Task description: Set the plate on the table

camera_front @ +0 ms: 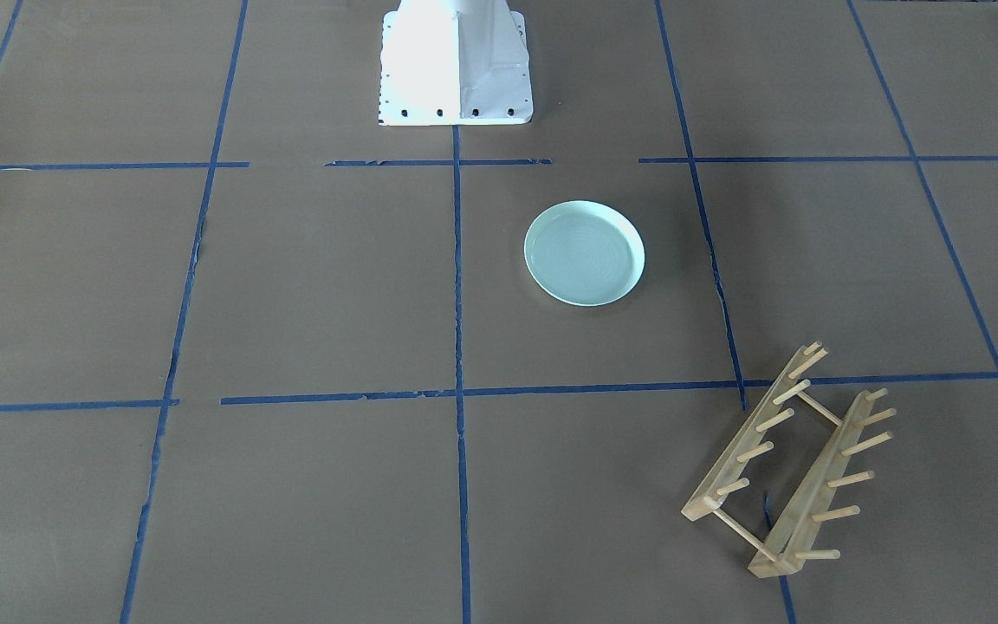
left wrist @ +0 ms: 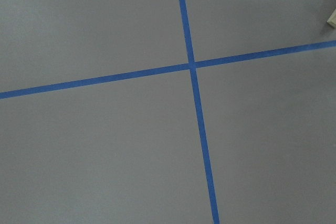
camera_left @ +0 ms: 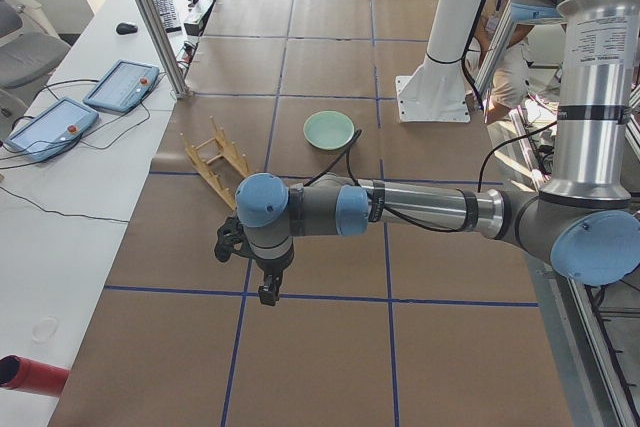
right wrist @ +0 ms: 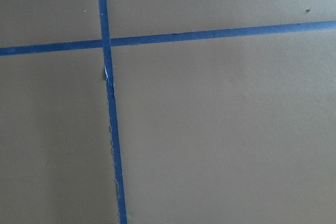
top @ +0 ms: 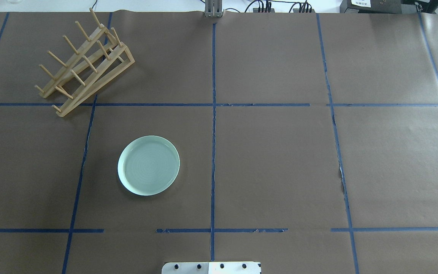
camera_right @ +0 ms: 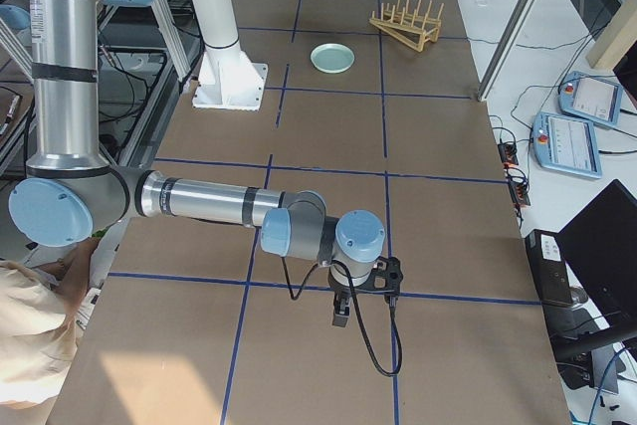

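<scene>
The pale mint-green plate [camera_front: 584, 253] lies flat on the brown paper-covered table [camera_front: 291, 286], apart from everything else. It also shows in the overhead view [top: 148, 165] and in both side views [camera_left: 329, 130] [camera_right: 332, 57]. My left gripper [camera_left: 268, 292] hangs over a blue tape line far from the plate. My right gripper [camera_right: 340, 314] hangs over the table's other end. Both show only in the side views, so I cannot tell whether they are open or shut. Neither holds the plate. The wrist views show only paper, tape and a corner of the wooden rack.
A wooden peg rack [camera_front: 789, 459] stands without dishes near the far corner on my left side, as the overhead view [top: 84, 62] also shows. The white robot base [camera_front: 454, 65] stands at the table's near edge. Tablets [camera_left: 50, 122] lie beyond the table.
</scene>
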